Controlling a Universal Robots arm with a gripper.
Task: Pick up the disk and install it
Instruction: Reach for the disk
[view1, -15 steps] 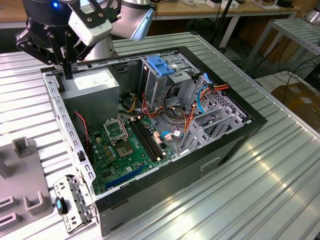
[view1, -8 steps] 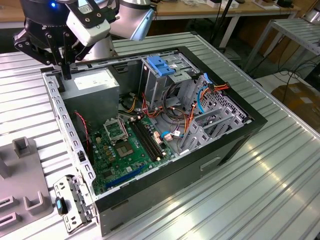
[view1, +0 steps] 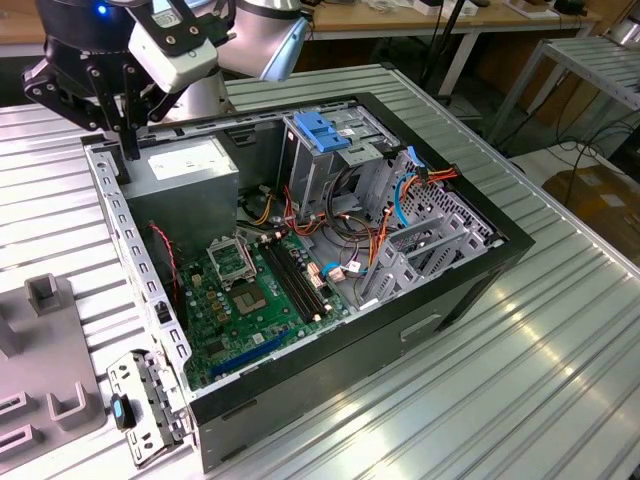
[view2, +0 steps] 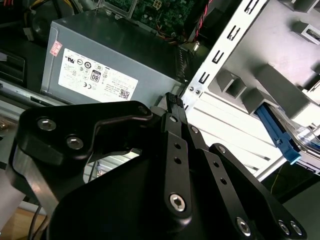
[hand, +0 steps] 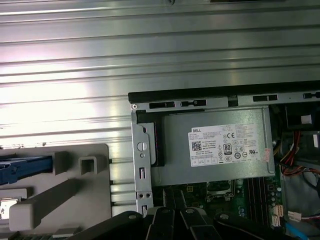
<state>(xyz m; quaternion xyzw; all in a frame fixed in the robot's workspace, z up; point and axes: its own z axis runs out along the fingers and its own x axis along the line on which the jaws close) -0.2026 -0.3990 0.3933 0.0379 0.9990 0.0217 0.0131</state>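
Black jaws together, empty, at rim of computer case (view1: 320, 392) holding power supply (view1: 185, 170) and motherboard (view1: 240, 300), disk (hand: 26, 169) on grey fixture (hand: 92, 196).

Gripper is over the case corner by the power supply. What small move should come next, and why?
Probably ease the gripper sideways off the case rail towards the grey fixture. The blue-framed disk sits on that fixture, outside the case. The gripper hangs by the power supply, apart from the disk, so closing that gap looks like the sensible first step.
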